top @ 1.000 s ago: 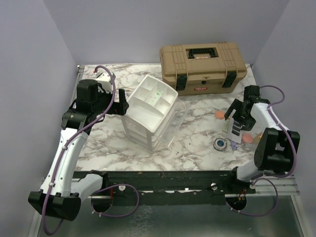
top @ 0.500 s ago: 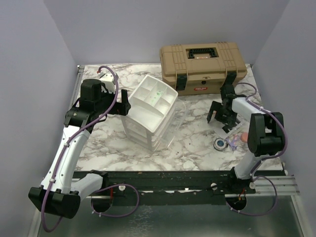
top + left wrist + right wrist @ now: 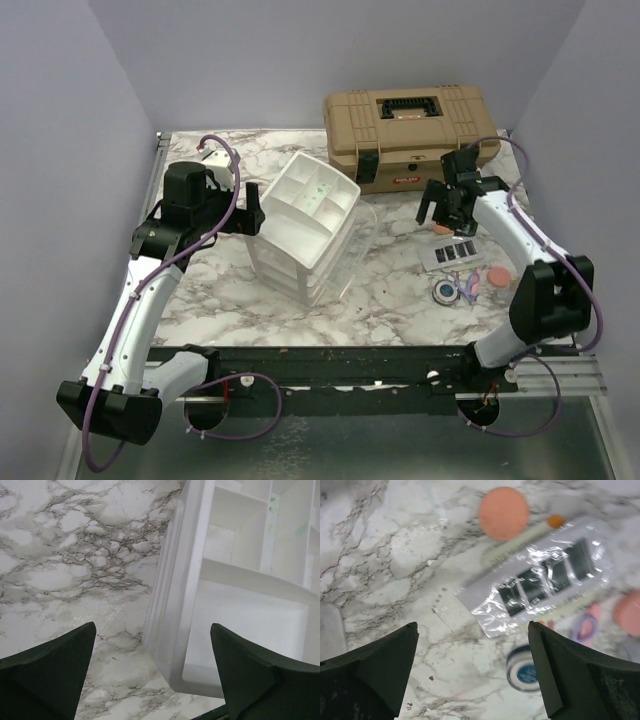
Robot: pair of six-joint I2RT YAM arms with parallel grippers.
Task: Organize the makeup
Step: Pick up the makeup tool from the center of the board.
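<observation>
**Overhead view.** A marble-patterned desk [image 3: 400, 300] carries a tan toolbox [image 3: 410, 135] at the far edge and a white drawer unit [image 3: 305, 225] left of centre. The unit's top is an open tray divided into compartments. The makeup lies in a loose cluster on the right side of the desk, in front of the toolbox and well apart from the drawer unit.

**Left arm.** The left claw [image 3: 252, 213] is level with the drawer unit's left corner. In the left wrist view its two dark fingers [image 3: 47, 672] are spread wide and grip nothing. The unit's white rim and nearest tray compartment lie between and beyond them.

**Right arm.** The right claw [image 3: 447, 210] hangs over the far end of the cluster, just in front of the toolbox. The right wrist view shows its fingers [image 3: 370, 672] parted and empty, above the desk.

**Makeup, as seen from the right wrist.**
- A clear rectangular palette [image 3: 545, 575] with a row of dark pans lies flat and askew.
- A thin pale pencil [image 3: 512, 547] with an orange tip runs along the palette's far edge, just beside it.
- A salmon disc [image 3: 503, 513] sits at the pencil's far side; whether the two touch cannot be told.
- A round blue-centred compact [image 3: 524, 669] rests near the palette's near edge, apart from it.
- A second salmon disc [image 3: 629, 612] is cut by the right border.
- A small pink and purple item [image 3: 586, 628] lies between the compact and the second disc, too blurred to identify.
</observation>
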